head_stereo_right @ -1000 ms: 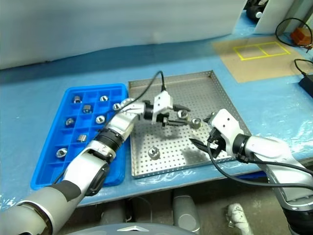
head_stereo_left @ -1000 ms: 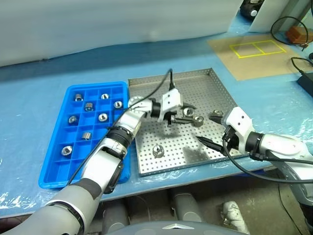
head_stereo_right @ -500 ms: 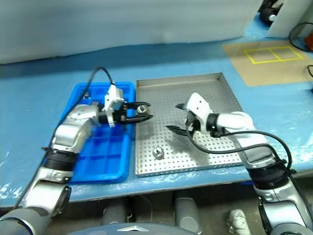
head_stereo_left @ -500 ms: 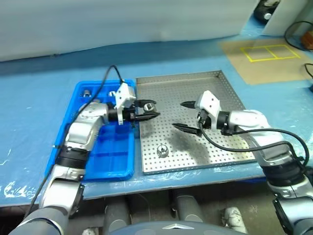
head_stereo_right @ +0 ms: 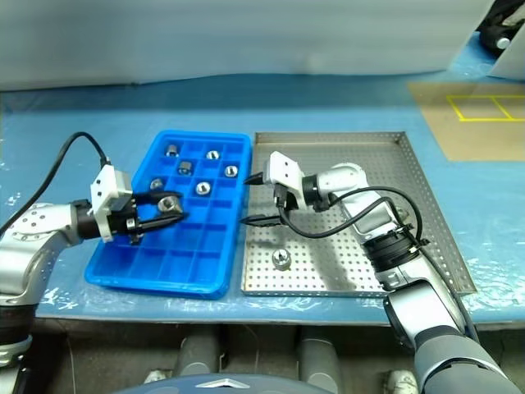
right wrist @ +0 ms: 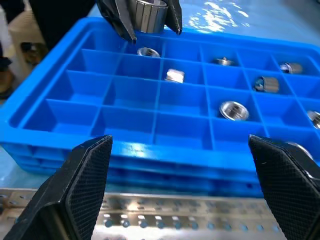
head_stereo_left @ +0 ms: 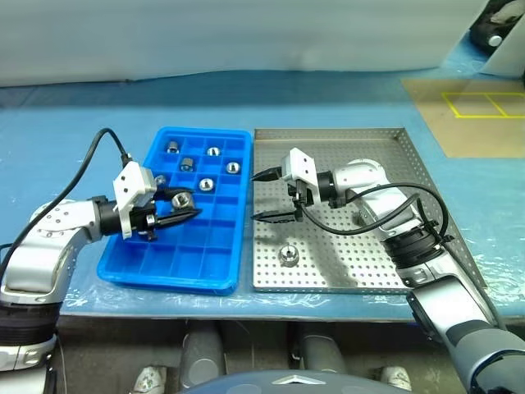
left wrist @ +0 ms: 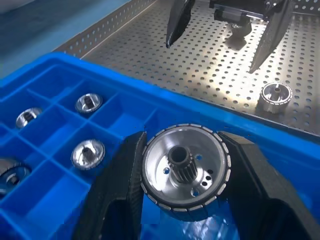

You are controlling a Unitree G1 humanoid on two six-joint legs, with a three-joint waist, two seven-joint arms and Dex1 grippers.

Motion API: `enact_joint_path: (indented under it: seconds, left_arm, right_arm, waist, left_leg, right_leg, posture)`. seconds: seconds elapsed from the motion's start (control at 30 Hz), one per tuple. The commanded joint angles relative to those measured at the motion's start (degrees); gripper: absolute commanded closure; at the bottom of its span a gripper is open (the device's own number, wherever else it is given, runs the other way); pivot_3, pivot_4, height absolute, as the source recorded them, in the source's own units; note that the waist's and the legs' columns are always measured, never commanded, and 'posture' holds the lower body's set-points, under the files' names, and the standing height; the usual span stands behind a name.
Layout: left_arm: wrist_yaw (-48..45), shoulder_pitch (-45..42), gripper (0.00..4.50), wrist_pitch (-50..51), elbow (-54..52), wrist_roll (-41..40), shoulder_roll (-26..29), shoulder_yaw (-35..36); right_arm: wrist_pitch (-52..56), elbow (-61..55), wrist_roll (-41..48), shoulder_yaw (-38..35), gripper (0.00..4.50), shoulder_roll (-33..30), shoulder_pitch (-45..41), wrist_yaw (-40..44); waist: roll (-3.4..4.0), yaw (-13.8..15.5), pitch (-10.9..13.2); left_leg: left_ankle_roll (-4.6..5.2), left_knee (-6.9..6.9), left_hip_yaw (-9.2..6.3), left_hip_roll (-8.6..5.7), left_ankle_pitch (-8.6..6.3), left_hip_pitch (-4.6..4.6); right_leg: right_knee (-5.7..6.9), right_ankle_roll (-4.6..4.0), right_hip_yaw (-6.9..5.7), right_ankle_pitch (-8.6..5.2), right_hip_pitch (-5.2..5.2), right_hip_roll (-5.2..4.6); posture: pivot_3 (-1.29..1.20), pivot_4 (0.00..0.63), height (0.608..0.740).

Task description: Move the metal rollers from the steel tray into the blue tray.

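Metal roller (left wrist: 186, 170) clamped between left gripper (head_stereo_left: 182, 208) fingers, above blue tray (head_stereo_left: 215, 267)

A bench (head_stereo_left: 344, 107) covered in wrinkled blue sheeting ran beneath a pale wall (head_stereo_left: 246, 33). At its far right lay a brown board (head_stereo_left: 467, 123) marked with yellow tape squares (head_stereo_left: 486, 104).

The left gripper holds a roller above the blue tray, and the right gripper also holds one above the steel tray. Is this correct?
Not quite. In the right wrist view the right gripper is open and empty. The left gripper does hold a roller above the blue tray.
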Motion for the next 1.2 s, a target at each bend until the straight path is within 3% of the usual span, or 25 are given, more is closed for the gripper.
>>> enact_joint_path:
  seconds: [0.03,0.3,0.77,0.8,0.9,1.2]
  left_arm:
    - [-0.92,6.95,2.64,-1.58,-2.45,-0.06,2.44,4.07]
    - [0.39,14.17,2.64,-4.88,-0.75,1.62,3.01,5.4]
    - [-0.96,12.36,2.64,-6.51,2.5,2.16,3.28,0.79]
    - [-0.73,11.86,1.91,-6.93,3.21,2.58,3.21,0.85]
    - [1.06,10.29,1.02,-7.75,4.54,4.65,3.04,0.31]
    - [1.87,4.54,1.02,-10.51,5.94,6.35,2.56,-1.92]
  right_arm:
    - [-3.02,1.45,-0.47,0.42,0.0,1.36,-2.1,2.51]
    - [-5.26,4.72,-2.09,-0.06,0.0,3.03,-3.25,4.4]
    - [-5.7,4.75,-3.23,-1.47,0.0,2.28,-2.57,3.59]
    - [-5.61,4.63,-3.16,-1.54,0.0,2.24,-2.51,3.49]
    - [-5.4,4.33,-2.95,-1.66,0.0,2.22,-2.44,3.3]
    - [-5.4,4.34,-3.02,-2.02,0.0,2.1,-2.55,2.84]
  waist:
    - [0.0,0.11,0.0]
    - [-0.05,1.8,0.0]
    - [-0.06,1.68,-0.01]
    - [-0.06,1.67,-0.01]
    - [-0.06,1.62,-0.01]
    - [-0.07,1.57,-0.01]
  left_leg:
    - [0.0,-0.03,0.0,-0.01,0.0,0.0]
    - [-0.2,-0.15,-0.01,0.19,0.12,-0.01]
    - [-0.32,-0.14,-0.01,0.31,0.19,0.02]
    - [-0.33,-0.14,-0.01,0.31,0.2,0.02]
    - [-0.38,-0.13,-0.01,0.32,0.23,0.05]
    - [-0.48,-0.07,-0.01,0.34,0.29,0.16]
  right_leg:
    - [-0.01,0.0,0.0,0.0,-0.01,0.0]
    - [0.02,0.0,-0.08,0.0,-0.08,0.14]
    - [0.13,-0.04,-0.06,0.0,-0.14,0.28]
    - [0.15,-0.04,-0.06,0.0,-0.14,0.28]
    - [0.24,-0.06,-0.06,0.0,-0.16,0.29]
    - [0.55,-0.16,-0.03,-0.07,-0.18,0.3]
  posture:
    - [0.16,0.15,0.74]
    - [0.18,0.15,0.74]
    - [0.14,0.15,0.74]
    - [0.14,0.15,0.74]
    - [0.13,0.15,0.74]
    - [0.11,0.15,0.74]
